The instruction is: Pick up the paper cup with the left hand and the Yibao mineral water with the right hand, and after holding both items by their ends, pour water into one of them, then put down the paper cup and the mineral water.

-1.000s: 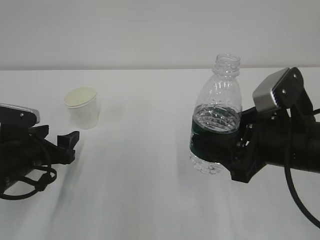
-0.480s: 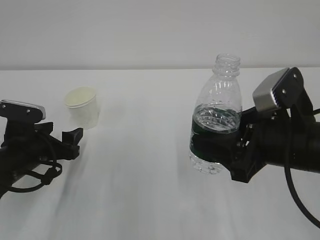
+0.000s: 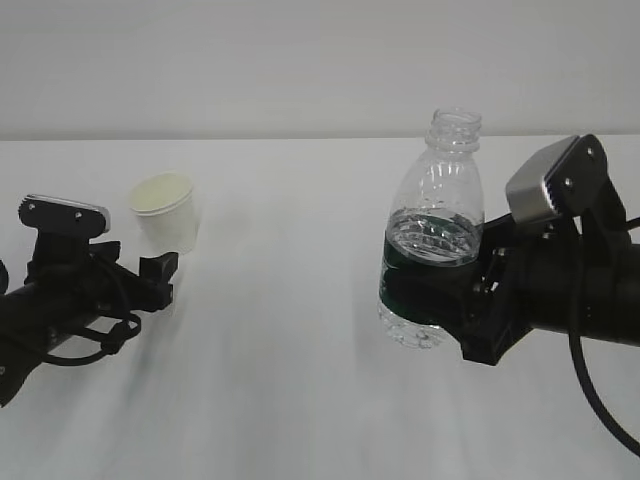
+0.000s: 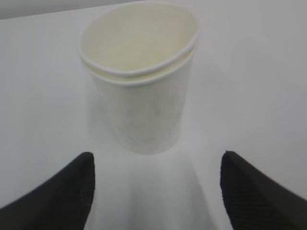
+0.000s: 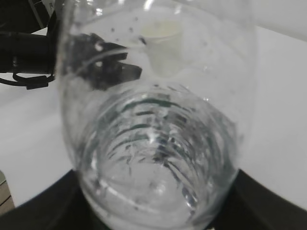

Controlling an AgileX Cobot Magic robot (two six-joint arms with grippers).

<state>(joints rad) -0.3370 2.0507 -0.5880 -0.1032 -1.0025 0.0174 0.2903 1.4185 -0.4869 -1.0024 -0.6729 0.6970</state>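
The paper cup (image 3: 166, 212) (image 4: 140, 81) is small and white with a cream inside, and it stands upright on the table at the left. My left gripper (image 3: 163, 278) (image 4: 156, 184) is open just in front of it, its dark fingers (image 4: 62, 191) spread wider than the cup and not touching it. The Yibao mineral water (image 3: 433, 232) (image 5: 153, 120), a clear uncapped bottle with a dark green label and water in its lower half, hangs upright above the table. My right gripper (image 3: 455, 300) (image 5: 153, 211) is shut on its lower body.
The white table (image 3: 290, 380) runs back to a pale wall (image 3: 300, 60). Through the bottle the right wrist view shows the left arm (image 5: 29, 52) and the cup beyond it.
My left arm has advanced forward and to the right, bringing its open gripper close to the paper cup. The right gripper and the bottle have stayed still.
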